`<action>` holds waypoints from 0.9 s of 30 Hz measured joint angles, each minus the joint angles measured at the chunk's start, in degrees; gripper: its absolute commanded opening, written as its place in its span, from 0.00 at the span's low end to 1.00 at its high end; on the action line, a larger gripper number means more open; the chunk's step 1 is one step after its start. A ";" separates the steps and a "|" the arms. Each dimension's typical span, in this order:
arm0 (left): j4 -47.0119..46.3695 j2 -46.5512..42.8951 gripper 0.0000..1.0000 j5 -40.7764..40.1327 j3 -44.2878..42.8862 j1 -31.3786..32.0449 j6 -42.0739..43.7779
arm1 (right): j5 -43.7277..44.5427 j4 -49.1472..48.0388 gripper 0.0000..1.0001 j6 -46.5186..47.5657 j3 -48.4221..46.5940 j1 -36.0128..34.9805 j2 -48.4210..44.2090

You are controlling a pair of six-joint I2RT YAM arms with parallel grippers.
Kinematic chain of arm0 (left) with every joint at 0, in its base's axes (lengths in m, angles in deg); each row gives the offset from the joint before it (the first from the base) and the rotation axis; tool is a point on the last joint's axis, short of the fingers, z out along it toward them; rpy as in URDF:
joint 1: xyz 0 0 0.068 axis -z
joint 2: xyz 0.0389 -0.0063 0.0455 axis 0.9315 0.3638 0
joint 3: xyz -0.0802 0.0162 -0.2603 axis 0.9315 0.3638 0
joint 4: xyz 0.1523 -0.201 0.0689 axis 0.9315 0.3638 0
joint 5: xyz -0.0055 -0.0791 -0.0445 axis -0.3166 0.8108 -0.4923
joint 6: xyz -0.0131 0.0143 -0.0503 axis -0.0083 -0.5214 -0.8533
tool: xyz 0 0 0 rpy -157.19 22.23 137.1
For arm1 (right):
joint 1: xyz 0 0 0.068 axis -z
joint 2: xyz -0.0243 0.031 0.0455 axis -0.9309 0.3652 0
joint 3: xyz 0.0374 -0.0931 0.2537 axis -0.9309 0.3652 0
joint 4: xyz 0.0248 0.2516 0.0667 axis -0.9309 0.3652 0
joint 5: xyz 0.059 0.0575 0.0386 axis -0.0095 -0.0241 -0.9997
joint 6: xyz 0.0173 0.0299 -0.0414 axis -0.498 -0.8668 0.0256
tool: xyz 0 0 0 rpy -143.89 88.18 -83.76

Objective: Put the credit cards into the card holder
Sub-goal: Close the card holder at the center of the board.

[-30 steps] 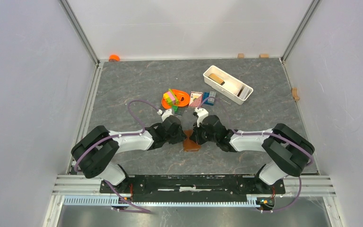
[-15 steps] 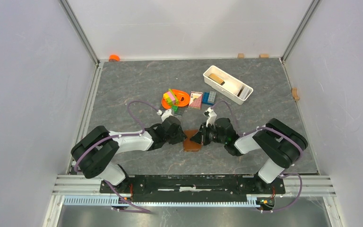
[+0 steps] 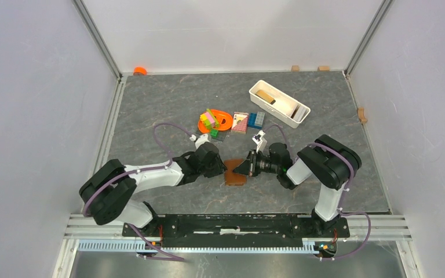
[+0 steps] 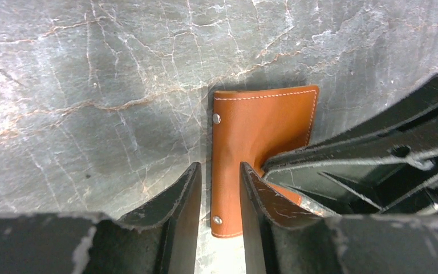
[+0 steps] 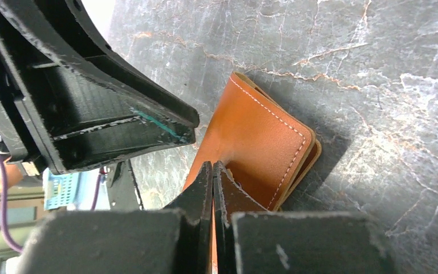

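Right arm (image 3: 324, 165) tucked in closer, wallet (image 3: 235, 174) still folded
Right gripper (image 5: 212, 171), pinched shut and empty, now presses its tips on it, lower middle of the overhead view; left gripper (image 4: 219, 188) sits partly open astride the snap edge. Prying it open looks next. No readable writing.

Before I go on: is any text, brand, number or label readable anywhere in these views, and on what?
No readable text in any view.
The wallet: plain brown leather, only stitching and two snap studs, no brand stamp on the side shown.
The pink-and-white patterned block: print too small to read from above.
The white tray: no marking visible.
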 measured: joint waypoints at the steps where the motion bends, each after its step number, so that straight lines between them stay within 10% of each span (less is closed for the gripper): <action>1: 0.74 -0.79 0.39 0.00 0.00 -0.02 0.22 | -0.98 -0.68 0.00 -0.52 -0.13 0.48 0.72; 27: 28.30 -17.40 0.44 17.16 -19.10 -23.89 25.35 | -20.74 13.46 0.00 -10.88 -13.55 6.23 10.69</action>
